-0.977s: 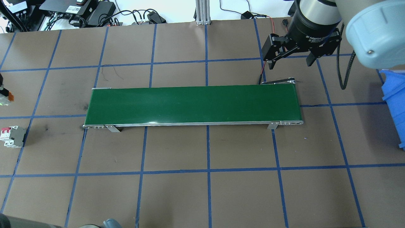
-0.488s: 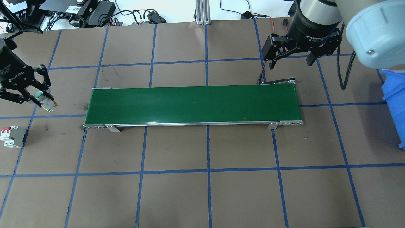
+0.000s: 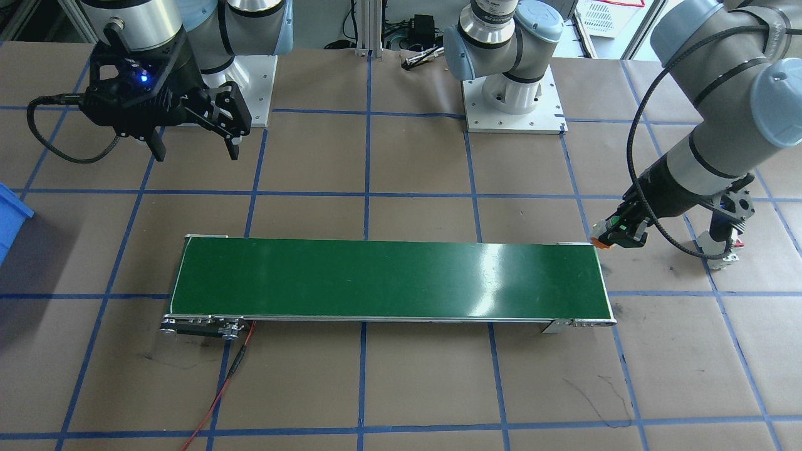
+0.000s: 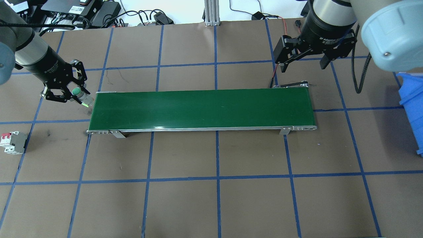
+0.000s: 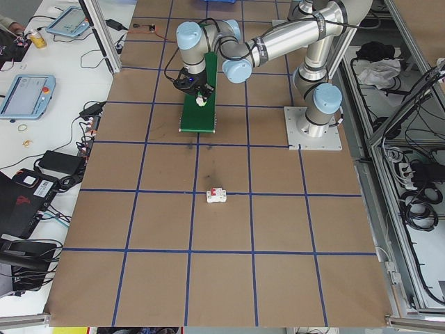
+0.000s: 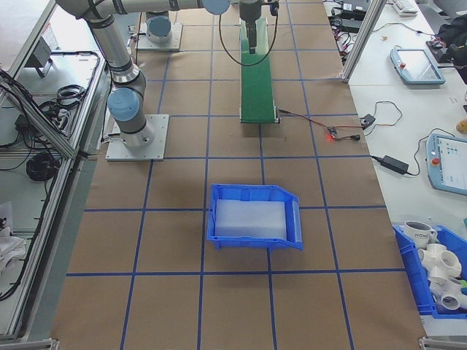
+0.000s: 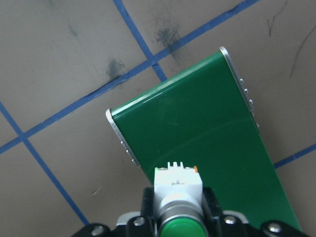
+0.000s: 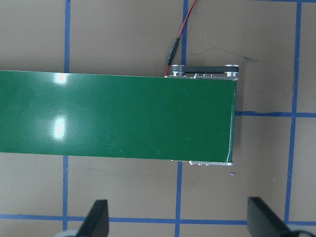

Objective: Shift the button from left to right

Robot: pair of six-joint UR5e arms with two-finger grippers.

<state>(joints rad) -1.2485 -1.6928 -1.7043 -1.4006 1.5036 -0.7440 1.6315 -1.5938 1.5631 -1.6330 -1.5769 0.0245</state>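
Observation:
The button point(image 4: 79, 93), with its round green cap and whitish body, is held off the table just left of the green conveyor belt point(image 4: 201, 108). My left gripper point(image 4: 70, 94) is shut on it. In the left wrist view the button point(image 7: 177, 195) sits between the jaws, its orange-tipped end pointing at the belt's point(image 7: 207, 133) near end. The front-facing view shows the button point(image 3: 610, 231) beside the belt's end. My right gripper point(image 4: 303, 66) hangs open and empty above the table behind the belt's right end, with its fingers point(image 8: 96, 221) spread wide.
A white circuit breaker point(image 4: 13, 142) with red levers lies on the table at the left edge. A blue bin point(image 4: 411, 105) stands at the right edge. A red wire point(image 3: 219, 388) runs from the belt's motor end.
My left arm has come in from the left edge and carried the button rightward and farther back, up to the belt's left end. The right arm has not moved.

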